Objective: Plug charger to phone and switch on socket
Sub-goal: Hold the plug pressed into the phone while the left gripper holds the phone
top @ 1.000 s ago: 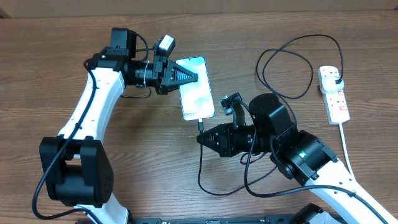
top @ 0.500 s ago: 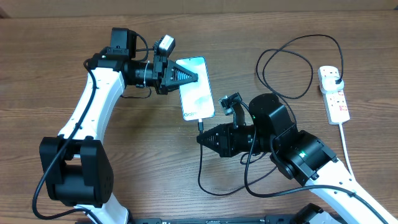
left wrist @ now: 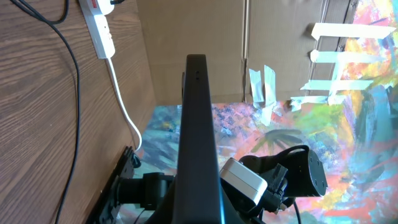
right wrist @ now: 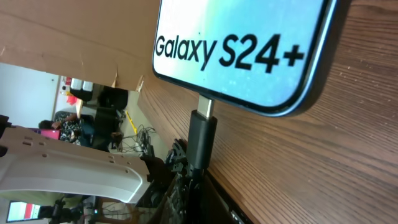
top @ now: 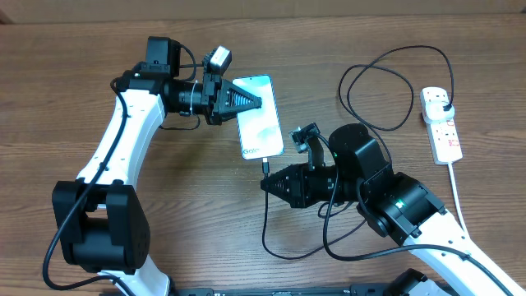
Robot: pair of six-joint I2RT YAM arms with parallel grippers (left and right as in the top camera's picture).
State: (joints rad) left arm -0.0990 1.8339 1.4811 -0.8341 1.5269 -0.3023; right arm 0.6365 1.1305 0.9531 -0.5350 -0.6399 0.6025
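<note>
Left pincer (top: 256, 103) pinches phone (top: 261, 115) at 9 o'clock edge; right pincer (top: 265, 182) pinches charger (right wrist: 201, 134), its tip at 6 o'clock.

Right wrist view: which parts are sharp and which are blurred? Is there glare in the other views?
Right wrist: the phone lettering and charger tip are sharp, the bright room behind is soft and washed out. Left wrist: the phone's edge looks dark. Overhead: even light, soft shadows, no strong glare.

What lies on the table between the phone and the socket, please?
In the overhead view, loops of the charger cable lie on the wood between the phone and the socket.
</note>
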